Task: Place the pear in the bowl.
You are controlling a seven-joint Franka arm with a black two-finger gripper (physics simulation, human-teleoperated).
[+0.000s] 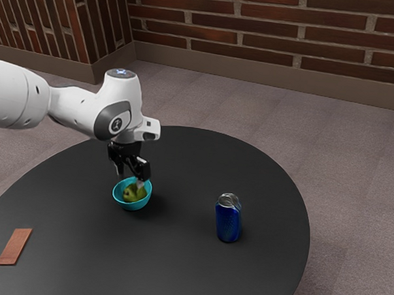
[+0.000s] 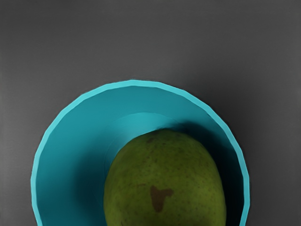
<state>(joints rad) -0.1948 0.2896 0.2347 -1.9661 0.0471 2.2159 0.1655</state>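
in the turquoise bowl (image 1: 131, 206) | pear (image 2: 164, 174): rounded end facing out from beneath tool (image 1: 131, 179), long axis unclear | fingers parted

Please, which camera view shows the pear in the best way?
The wrist view: it looks down on the pear from close, so its green skin and brown mark are clear, though the lower edge cuts it off. The exterior view shows the pear small, from the side, inside the blue bowl.

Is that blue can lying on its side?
No, the blue can stands upright on the table, with its silvery top facing up.
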